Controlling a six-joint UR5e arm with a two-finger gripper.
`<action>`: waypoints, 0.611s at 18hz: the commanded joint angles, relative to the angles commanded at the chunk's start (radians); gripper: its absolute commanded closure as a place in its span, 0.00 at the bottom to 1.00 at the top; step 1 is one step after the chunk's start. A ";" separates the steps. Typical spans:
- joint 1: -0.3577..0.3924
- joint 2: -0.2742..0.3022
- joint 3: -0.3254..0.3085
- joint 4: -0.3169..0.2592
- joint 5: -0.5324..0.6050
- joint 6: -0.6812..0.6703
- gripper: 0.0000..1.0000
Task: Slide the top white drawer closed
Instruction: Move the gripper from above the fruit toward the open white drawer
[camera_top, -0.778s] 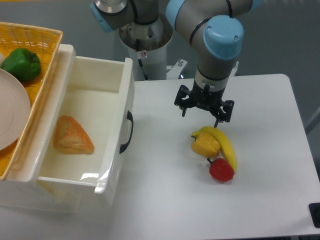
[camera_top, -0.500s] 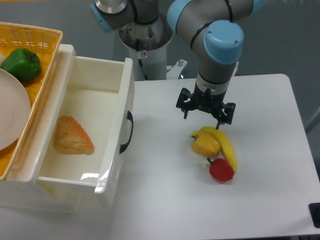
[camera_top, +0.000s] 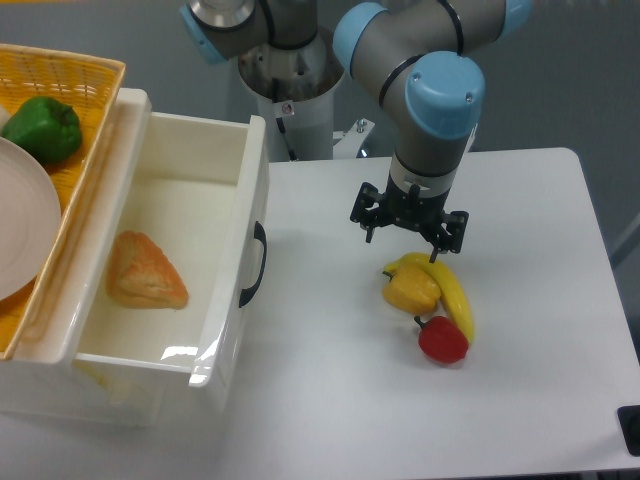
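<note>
The top white drawer (camera_top: 215, 270) is glossy plastic, deep, and pulled fully open beside the yellow basket (camera_top: 70, 75). Its curved black handle (camera_top: 255, 264) faces right.

Table (camera_top: 540, 400): white, smooth top, rounded far right corner; fills most of the view. Near right corner: a small dark object (camera_top: 631, 428), cut off by the frame, too little visible to identify. Floor or backdrop (camera_top: 570, 70): plain blue-grey, visible beyond the far edge and along the right edge. Light: even, overhead, with soft shadows on the tabletop.
</note>
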 joint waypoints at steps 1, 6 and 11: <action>-0.002 -0.002 -0.002 0.000 -0.002 -0.002 0.00; -0.015 0.006 -0.026 0.000 -0.005 -0.009 0.00; -0.021 0.003 -0.049 0.000 0.000 -0.075 0.00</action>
